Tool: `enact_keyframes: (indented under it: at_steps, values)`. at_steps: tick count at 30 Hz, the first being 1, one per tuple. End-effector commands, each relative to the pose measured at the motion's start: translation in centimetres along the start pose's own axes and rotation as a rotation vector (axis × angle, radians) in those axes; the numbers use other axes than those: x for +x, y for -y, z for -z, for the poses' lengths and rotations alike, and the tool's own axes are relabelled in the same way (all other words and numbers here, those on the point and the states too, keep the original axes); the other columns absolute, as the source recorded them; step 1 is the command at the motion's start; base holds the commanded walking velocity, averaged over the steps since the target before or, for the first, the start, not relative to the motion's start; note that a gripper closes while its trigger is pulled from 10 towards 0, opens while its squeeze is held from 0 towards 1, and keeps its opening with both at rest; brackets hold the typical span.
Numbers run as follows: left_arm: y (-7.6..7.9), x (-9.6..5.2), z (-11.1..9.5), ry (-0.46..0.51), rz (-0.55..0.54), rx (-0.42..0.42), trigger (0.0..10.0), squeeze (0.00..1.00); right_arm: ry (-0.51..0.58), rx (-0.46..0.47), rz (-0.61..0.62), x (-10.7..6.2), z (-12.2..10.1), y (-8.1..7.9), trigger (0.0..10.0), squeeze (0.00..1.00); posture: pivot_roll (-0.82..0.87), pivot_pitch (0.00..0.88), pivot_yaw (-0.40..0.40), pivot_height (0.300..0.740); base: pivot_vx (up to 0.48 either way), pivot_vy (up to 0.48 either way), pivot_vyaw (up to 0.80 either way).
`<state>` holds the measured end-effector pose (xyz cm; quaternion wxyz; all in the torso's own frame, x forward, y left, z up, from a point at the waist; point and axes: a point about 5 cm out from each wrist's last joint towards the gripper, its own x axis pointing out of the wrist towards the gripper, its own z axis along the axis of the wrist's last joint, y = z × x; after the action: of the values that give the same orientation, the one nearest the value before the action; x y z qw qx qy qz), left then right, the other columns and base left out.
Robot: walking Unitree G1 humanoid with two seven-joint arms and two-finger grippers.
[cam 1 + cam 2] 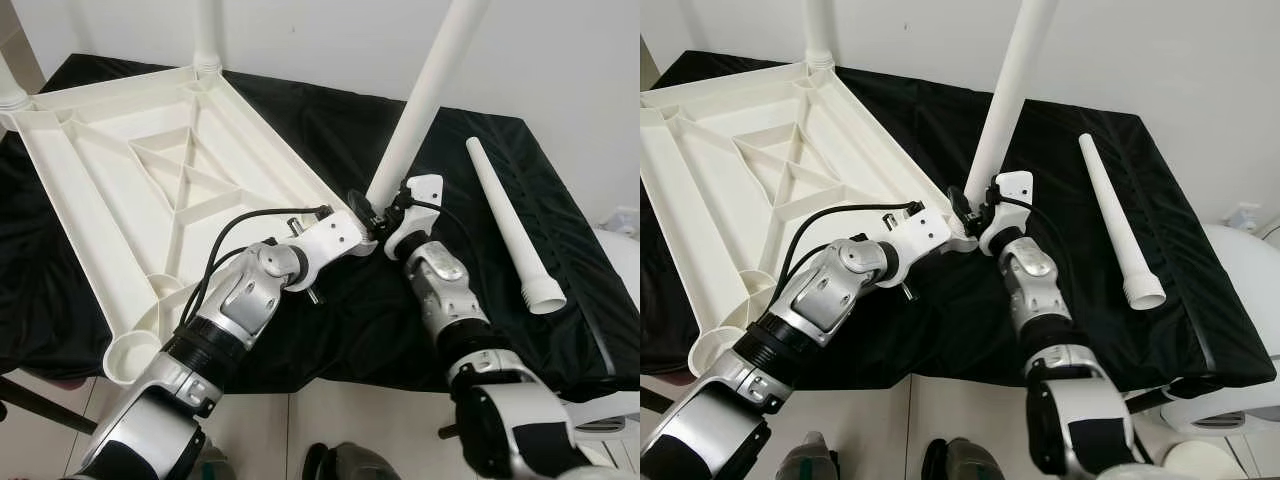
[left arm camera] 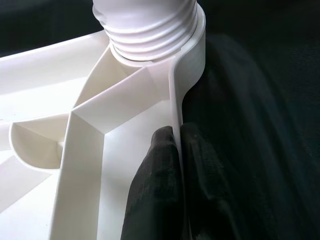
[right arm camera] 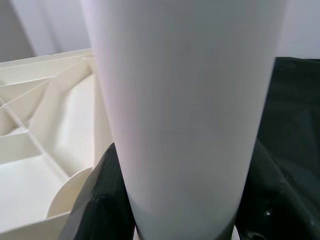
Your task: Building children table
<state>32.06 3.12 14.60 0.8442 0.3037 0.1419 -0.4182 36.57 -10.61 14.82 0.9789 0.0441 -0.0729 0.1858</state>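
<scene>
The white plastic tabletop (image 1: 150,180) lies upside down on a black cloth, ribs facing up. A white leg (image 1: 425,95) stands tilted in the corner socket nearest my hands. My right gripper (image 1: 378,212) is shut on this leg near its base; in the right wrist view the black fingers (image 3: 100,195) clasp the leg (image 3: 185,110). My left gripper (image 1: 352,232) is shut on the tabletop's rim beside that socket; the left wrist view has its fingers (image 2: 160,190) pinching the thin rim (image 2: 177,100) under the threaded leg end (image 2: 145,25). A loose leg (image 1: 510,225) lies on the cloth at right.
Two more legs (image 1: 207,35) stand in the far corners of the tabletop. An open socket (image 1: 130,355) sits at the near left corner. The black-covered surface (image 1: 330,330) ends close to my body; tiled floor lies below. A white wall rises behind.
</scene>
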Motion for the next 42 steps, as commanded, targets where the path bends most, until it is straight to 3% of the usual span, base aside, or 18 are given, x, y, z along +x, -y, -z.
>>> enact_keyframes:
  at_steps: [1,9,12,13,28,29,36,42]
  values:
    - [1.0,0.3,-1.1,0.038,0.040,0.033,10.0,0.00,0.028,0.010,0.068,0.4,-0.8,-0.3,10.0,0.00,0.09,0.024,-0.131,0.740,0.000,0.000,0.00]
    - [1.2,0.3,-1.1,0.038,0.043,0.034,10.0,0.00,0.018,-0.003,0.210,0.6,-0.9,-0.7,10.0,0.00,0.10,0.020,-0.136,0.740,0.000,0.000,0.00]
    - [1.3,0.3,-1.1,0.038,0.045,0.034,10.0,0.00,0.000,-0.017,0.308,0.5,-0.7,-0.9,10.0,0.00,0.10,0.016,-0.142,0.740,0.000,0.000,0.00]
    - [1.3,0.3,-1.1,0.037,0.045,0.035,10.0,0.00,-0.008,-0.029,0.412,0.2,-0.6,-1.0,10.0,0.00,0.10,0.015,-0.142,0.740,0.000,0.000,0.00]
    - [1.5,0.3,-1.1,0.038,0.048,0.036,10.0,0.00,-0.002,-0.046,0.512,-0.6,-0.8,-0.8,10.0,0.00,0.10,0.014,-0.145,0.740,0.000,0.000,0.00]
    - [1.5,0.3,-1.1,0.038,0.049,0.036,10.0,0.00,0.007,-0.036,0.502,-0.7,-1.0,-0.8,10.0,1.00,0.10,0.015,-0.145,0.740,0.000,0.000,0.00]
    - [1.6,0.3,-1.2,0.038,0.049,0.036,10.0,0.00,0.032,0.000,0.432,-0.9,-1.3,-1.2,10.0,1.00,0.10,0.018,-0.145,0.740,0.000,0.000,0.00]
    - [1.5,0.3,-1.1,0.036,0.047,0.033,10.0,0.00,0.037,-0.005,0.415,-1.4,-1.3,-0.2,10.0,1.00,0.09,0.020,-0.146,0.740,0.000,0.000,0.00]
